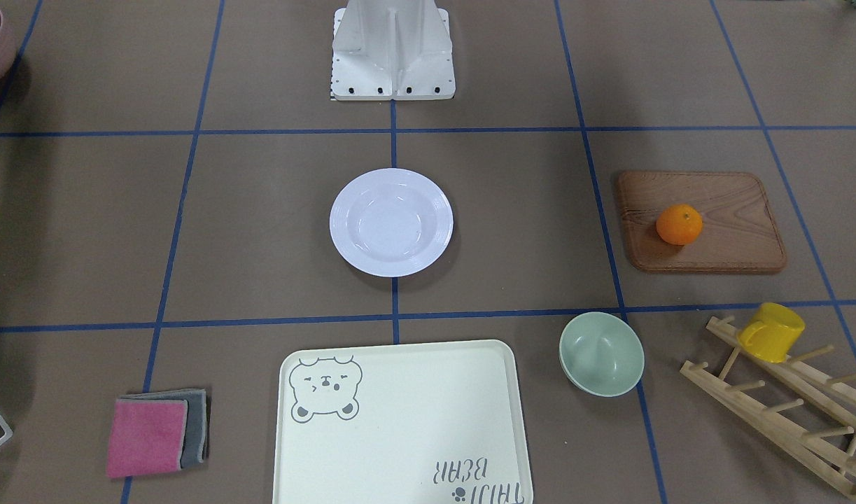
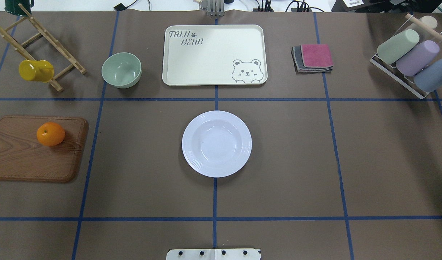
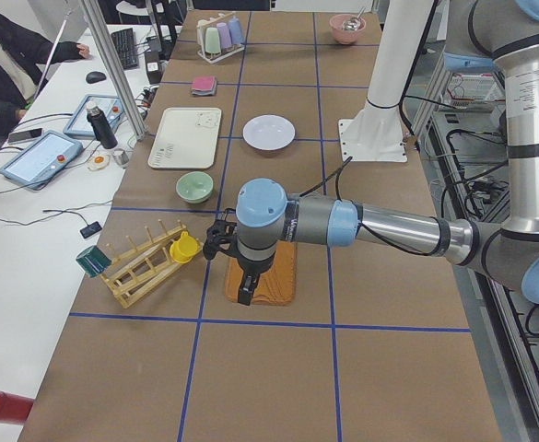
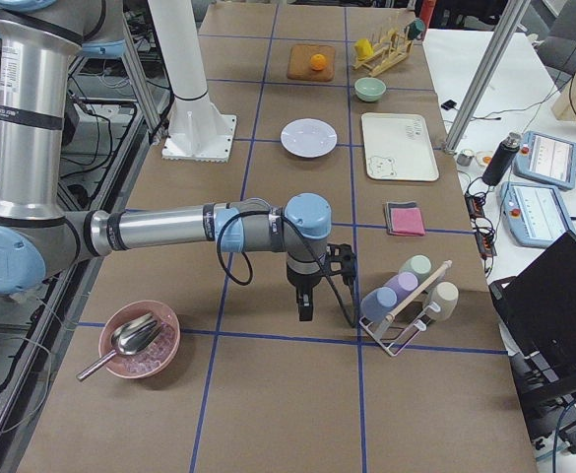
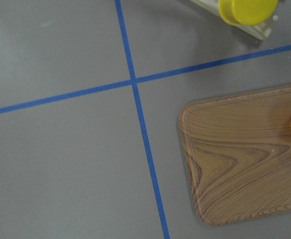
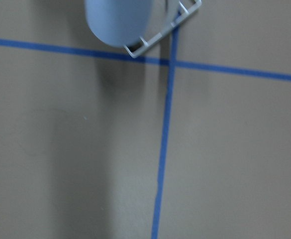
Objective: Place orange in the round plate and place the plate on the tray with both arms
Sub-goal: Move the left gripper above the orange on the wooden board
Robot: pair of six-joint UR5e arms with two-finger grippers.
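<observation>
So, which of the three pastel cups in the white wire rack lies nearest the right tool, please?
The pale-blue cup, at the white wire rack's robot-side end; the lilac cup and pale-green cup lie farther from the right tool.

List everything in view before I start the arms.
orange: 1, orange, on the board
board: 1, brown wood, robot's left
round plate: 1, white, table centre
tray: 1, cream, beyond plate
green bowl: 1, pale green, beside tray, robot's left
mugs: 2, yellow and dark green, on wooden peg rack
cloths: 2, pink over grey, beside tray, robot's right
cups: 4, green, purple, blue, cream, at white rack
pink bowl: 1, holds metal scoop, robot's far right
left gripper: 1, black, near board
right gripper: 1, black, near white rack
</observation>
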